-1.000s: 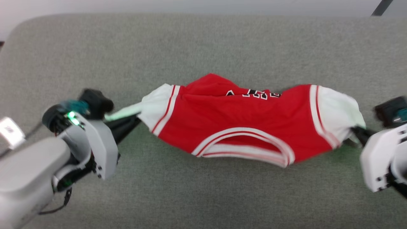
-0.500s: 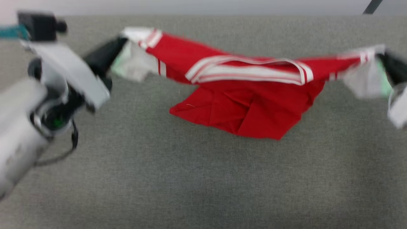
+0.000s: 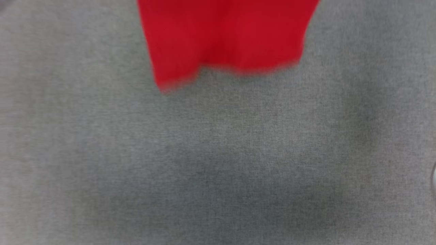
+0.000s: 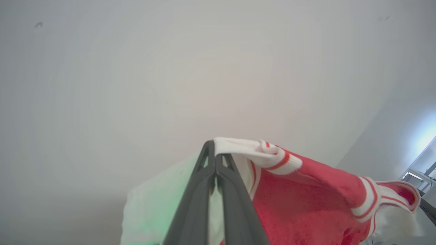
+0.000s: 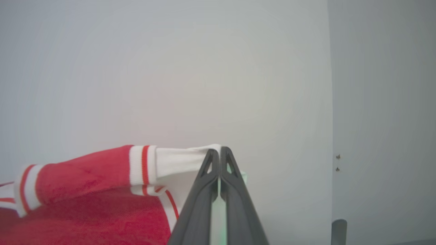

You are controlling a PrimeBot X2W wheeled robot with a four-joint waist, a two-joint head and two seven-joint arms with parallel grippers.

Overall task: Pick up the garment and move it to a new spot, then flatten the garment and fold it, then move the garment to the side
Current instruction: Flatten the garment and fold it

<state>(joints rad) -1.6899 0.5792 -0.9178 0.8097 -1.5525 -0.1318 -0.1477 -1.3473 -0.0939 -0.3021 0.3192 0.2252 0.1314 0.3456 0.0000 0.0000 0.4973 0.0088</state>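
The garment [image 3: 224, 34] was seen in the head view as a plain red panel hanging down from the top edge, its lower hem blurred and uneven, lower at the view's left corner than at the right. It was held in the air, clear of the grey fabric surface [image 3: 102, 153] spread beneath it. A darker, soft-edged patch [image 3: 238, 194] was visible on that surface below the hem. No letters or numbers could be made out on the red cloth in that view.

In the left wrist view, the white inner cloth of the garment was pinched between the two dark fingers of the left gripper [image 4: 215, 154], which were pressed together at their tips. A white-and-red striped trim [image 4: 279, 160] was folded over just beside the fingertips, and the red body was draped away to that view's right, ending in a second striped edge. A faint green tint was cast on the white cloth near the fingers.

In the right wrist view, the right gripper [image 5: 217, 153] was likewise clamped on a white strip of the garment at its very tips, with the striped trim and the red cloth stretched off to that view's left.

Behind both grippers a pale wall [image 5: 170, 68] was seen, and a dark post [image 5: 339, 232] stood at the lower right of the right wrist view.
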